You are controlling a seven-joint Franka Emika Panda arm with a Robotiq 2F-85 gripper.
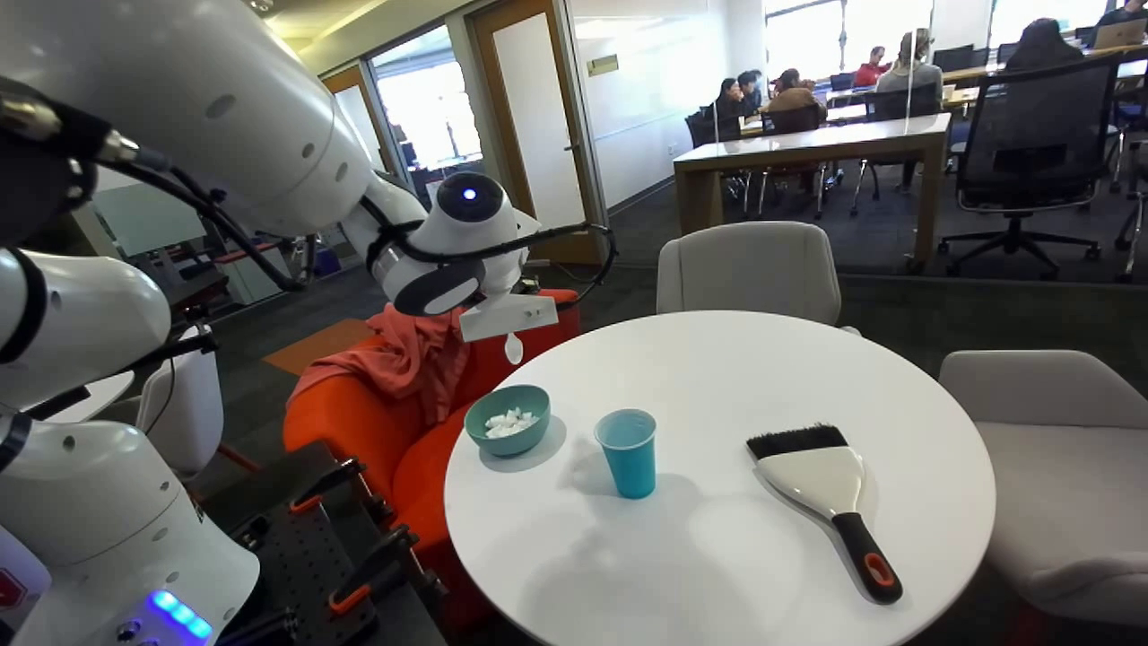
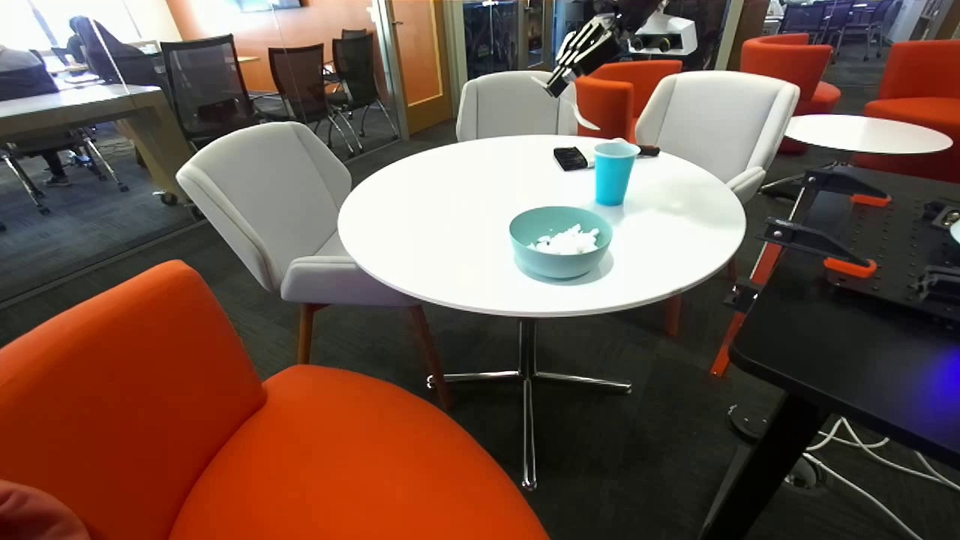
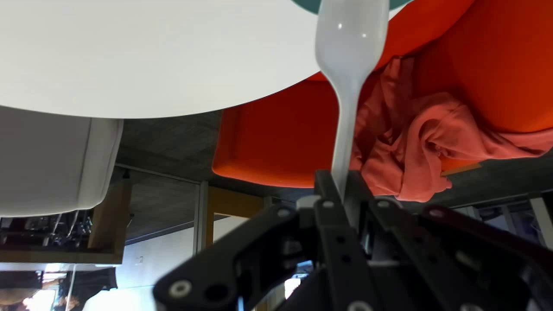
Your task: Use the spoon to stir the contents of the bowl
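The white spoon [image 3: 351, 43] points away from my gripper [image 3: 341, 181] in the wrist view, its handle pinched between the two dark fingers, so the gripper is shut on it. In an exterior view the spoon's tip [image 1: 514, 348] hangs in the air above the table edge, behind and higher than the bowl [image 1: 518, 445]; a white bracket hides the fingers there. The pale teal bowl [image 2: 559, 266] stands upright, with whitish chunky contents [image 2: 568, 241] inside. Spoon and contents are apart. In the wrist view only a sliver of the bowl [image 3: 307, 4] shows at the top.
A blue cup [image 1: 635, 467] stands upright near the bowl on the round white table [image 1: 717, 359]. A brush [image 1: 821, 484] with black bristles and handle lies farther along. Grey chairs [image 1: 749, 269] and an orange armchair [image 2: 135, 375] with a cloth surround the table.
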